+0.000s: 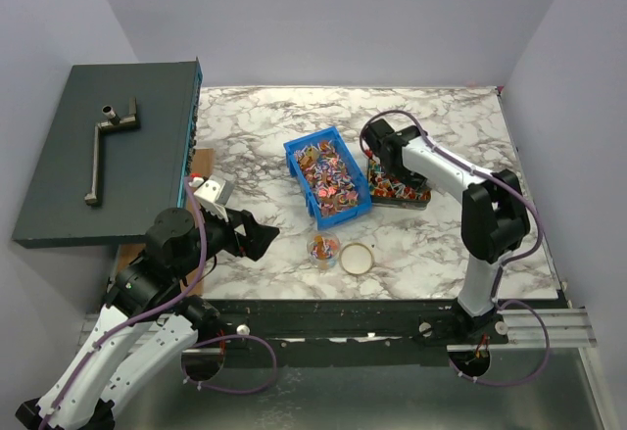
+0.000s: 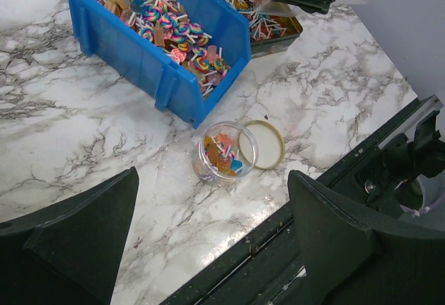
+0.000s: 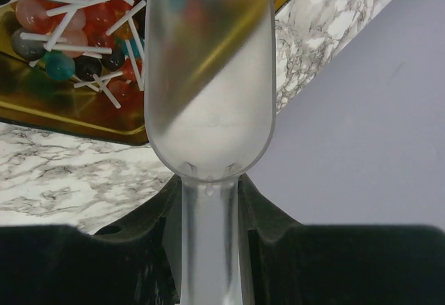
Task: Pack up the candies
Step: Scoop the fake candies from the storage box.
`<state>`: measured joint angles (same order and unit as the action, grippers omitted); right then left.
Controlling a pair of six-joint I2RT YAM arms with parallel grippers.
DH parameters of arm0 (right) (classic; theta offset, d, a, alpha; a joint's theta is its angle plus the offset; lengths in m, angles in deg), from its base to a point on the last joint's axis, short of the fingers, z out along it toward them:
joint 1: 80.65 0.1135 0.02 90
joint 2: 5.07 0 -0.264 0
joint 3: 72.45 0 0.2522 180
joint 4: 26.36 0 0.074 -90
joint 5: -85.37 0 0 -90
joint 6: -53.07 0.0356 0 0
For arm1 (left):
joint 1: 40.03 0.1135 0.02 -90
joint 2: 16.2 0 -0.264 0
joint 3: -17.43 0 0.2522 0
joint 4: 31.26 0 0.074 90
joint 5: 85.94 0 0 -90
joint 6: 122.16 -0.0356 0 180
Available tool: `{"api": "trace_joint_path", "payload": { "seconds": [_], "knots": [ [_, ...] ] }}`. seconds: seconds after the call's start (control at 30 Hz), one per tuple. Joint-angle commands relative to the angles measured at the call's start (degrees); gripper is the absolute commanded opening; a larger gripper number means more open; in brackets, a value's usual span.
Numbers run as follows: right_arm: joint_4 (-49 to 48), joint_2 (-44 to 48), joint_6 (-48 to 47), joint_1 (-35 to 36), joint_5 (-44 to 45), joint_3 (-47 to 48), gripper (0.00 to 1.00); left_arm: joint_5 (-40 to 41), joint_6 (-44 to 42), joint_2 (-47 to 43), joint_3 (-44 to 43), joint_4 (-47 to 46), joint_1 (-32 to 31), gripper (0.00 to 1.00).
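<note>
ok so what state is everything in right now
jar: upright, open, few candies inside
gold lid: off, flat beside jar
blue bin: heaped with candies
gold tray: holding lollipops
scoop: looks empty, handle gripped
left gripper: open, empty
right gripper: shut on scoop

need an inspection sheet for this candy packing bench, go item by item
surface: marble-pattern table, no damage seen
job's things: candies fill the blue bin; some in the open clear jar, gold lid beside it
clutter: gold tray of ball lollipops; metal crank on grey box
grippers: left gripper open, empty; right gripper shut on frosted scoop over the tray
cables: purple cable runs along each arm
surroundings: plain lilac walls
</note>
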<state>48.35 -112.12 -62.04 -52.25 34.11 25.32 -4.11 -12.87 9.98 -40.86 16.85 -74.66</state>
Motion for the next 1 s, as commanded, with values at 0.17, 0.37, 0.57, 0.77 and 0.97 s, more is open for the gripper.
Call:
{"api": "trace_joint_path", "payload": {
  "seconds": [0.17,0.37,0.57,0.77,0.97],
  "knots": [
    [-3.5,-4.7,-0.7,-0.2,-1.0,1.5,0.01,-0.3,0.1,-0.5,0.6,-0.9,-0.4,0.9],
    [-5.3,-6.8,-0.6,-0.2,-3.7,2.2,0.01,0.0,0.0,-0.1,0.6,-0.9,-0.4,0.9],
    [-7.8,-8.0,-0.8,-0.2,-7.6,3.0,0.01,0.7,-0.1,0.3,0.5,-0.6,-0.4,0.9],
    [-11.4,-8.7,-0.6,-0.2,-12.7,2.9,0.0,1.2,-0.1,0.8,0.5,-0.5,-0.3,0.9],
    [-16.1,-8.8,0.1,-0.2,-17.0,1.9,0.01,1.7,-0.2,1.4,0.5,-0.4,-0.3,0.9]
  ]
}}
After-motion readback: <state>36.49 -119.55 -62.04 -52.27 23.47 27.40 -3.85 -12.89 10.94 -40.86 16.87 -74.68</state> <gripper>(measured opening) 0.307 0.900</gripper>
